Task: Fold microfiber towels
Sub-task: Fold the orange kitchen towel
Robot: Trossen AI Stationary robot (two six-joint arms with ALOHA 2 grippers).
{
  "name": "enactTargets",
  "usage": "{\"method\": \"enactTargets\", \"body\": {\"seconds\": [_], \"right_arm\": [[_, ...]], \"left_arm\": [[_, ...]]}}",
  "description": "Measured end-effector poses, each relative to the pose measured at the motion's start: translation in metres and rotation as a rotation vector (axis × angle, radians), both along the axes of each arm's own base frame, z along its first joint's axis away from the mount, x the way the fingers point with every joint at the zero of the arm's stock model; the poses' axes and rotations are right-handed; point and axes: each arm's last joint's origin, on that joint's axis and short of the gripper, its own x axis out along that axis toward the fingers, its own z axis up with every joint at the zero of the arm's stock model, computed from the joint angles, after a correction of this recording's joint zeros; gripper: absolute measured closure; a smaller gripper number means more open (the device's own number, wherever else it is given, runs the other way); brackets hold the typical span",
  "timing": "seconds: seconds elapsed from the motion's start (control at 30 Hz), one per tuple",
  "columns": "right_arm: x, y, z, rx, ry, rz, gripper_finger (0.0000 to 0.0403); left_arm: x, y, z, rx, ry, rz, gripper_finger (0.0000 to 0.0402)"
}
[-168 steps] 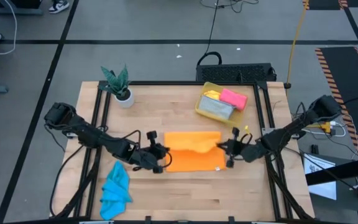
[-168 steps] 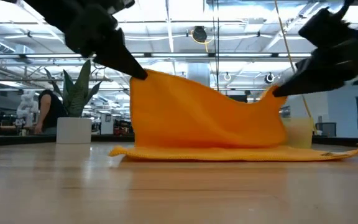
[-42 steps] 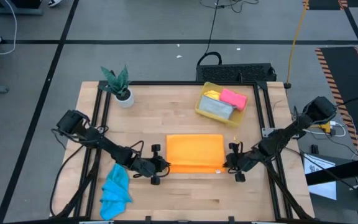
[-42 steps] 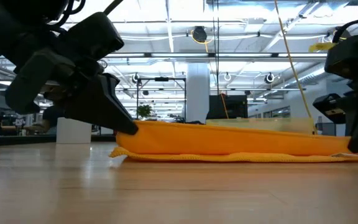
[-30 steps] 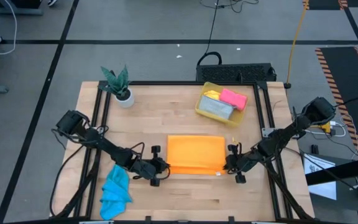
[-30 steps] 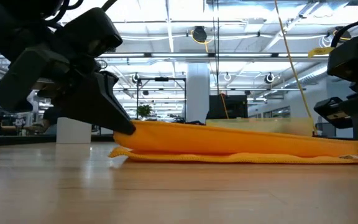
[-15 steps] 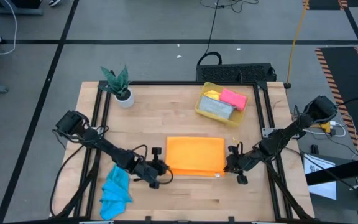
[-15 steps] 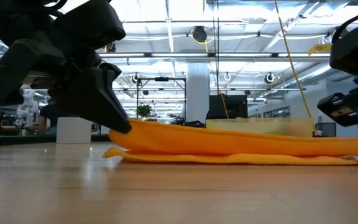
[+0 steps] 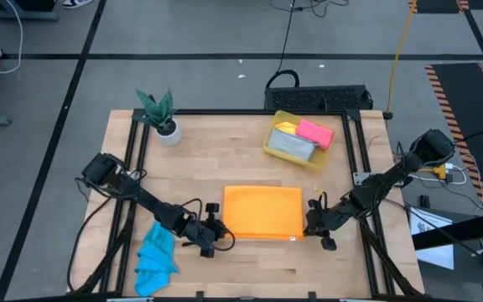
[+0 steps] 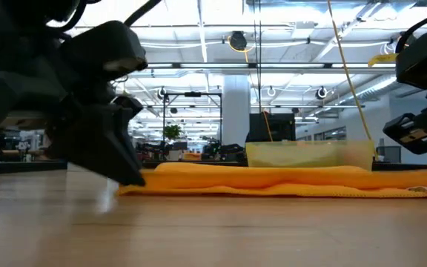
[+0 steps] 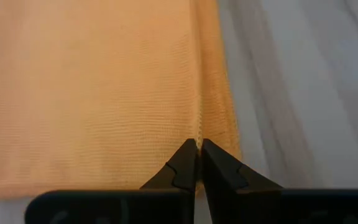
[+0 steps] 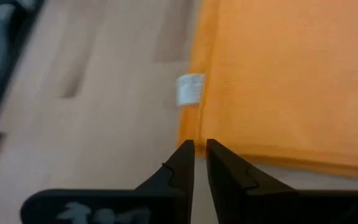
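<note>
An orange microfiber towel (image 9: 262, 211), folded in two layers, lies flat on the middle of the wooden table. My left gripper (image 9: 219, 231) stands at its near left corner. The fingers slant down with only a hairline gap (image 11: 198, 148), and the tips are at the towel's left end (image 10: 128, 187). My right gripper (image 9: 307, 225) hovers at the near right corner, a narrow gap between its fingers (image 12: 200, 148), beside the towel's white tag (image 12: 190, 90). A crumpled blue towel (image 9: 156, 256) lies near the front left corner. Pink, yellow and grey towels sit in the bin (image 9: 298, 138). My left gripper's fingertips (image 10: 136, 178) stand against the orange towel's left end, slanting down from the table's left. The towel lies flat on the table. Whether the tips touch the cloth I cannot tell.
A potted plant (image 9: 162, 117) stands at the far left of the table. The translucent yellow bin is at the far right. Black frame rails run along the table's left and right sides. Bare wood shows in front of the orange towel.
The towel's upper layer was held up at both ends several seconds ago. It has come down toward the near edge and now lies flat on the lower layer. My left gripper has sunk to the table at the towel's left end, tipping further down.
</note>
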Motion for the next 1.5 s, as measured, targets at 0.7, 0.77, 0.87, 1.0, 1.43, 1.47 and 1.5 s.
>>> {"method": "enactTargets", "body": {"seconds": [0.7,0.77,0.87,1.0,1.43,1.47,1.5], "right_arm": [[0.012,-0.001,0.011,-0.022,-0.181,-0.081,0.0276],[0.013,-0.007,0.010,-0.060,-0.185,-0.168,0.0283],[0.014,-0.012,0.004,-0.085,-0.139,-0.224,0.0303],[0.015,-0.013,-0.009,-0.071,-0.066,-0.204,0.0338],[0.015,-0.009,-0.016,-0.052,-0.027,-0.068,0.0401],[0.014,-0.009,-0.013,-0.054,-0.038,-0.060,0.0402],[0.013,-0.010,-0.010,-0.052,-0.056,-0.055,0.0401]], "left_arm": [[0.003,0.010,0.042,-0.174,-0.108,0.040,0.0218],[0.009,0.019,0.036,-0.171,-0.102,0.075,0.0213],[0.015,0.030,0.023,-0.147,-0.062,0.120,0.0220],[0.020,0.034,0.005,-0.187,0.000,0.094,0.0250],[0.010,-0.002,0.012,-0.321,-0.012,-0.101,0.0309],[0.009,-0.002,0.015,-0.301,-0.023,-0.094,0.0309],[0.009,-0.001,0.017,-0.281,-0.040,-0.084,0.0309]]}}
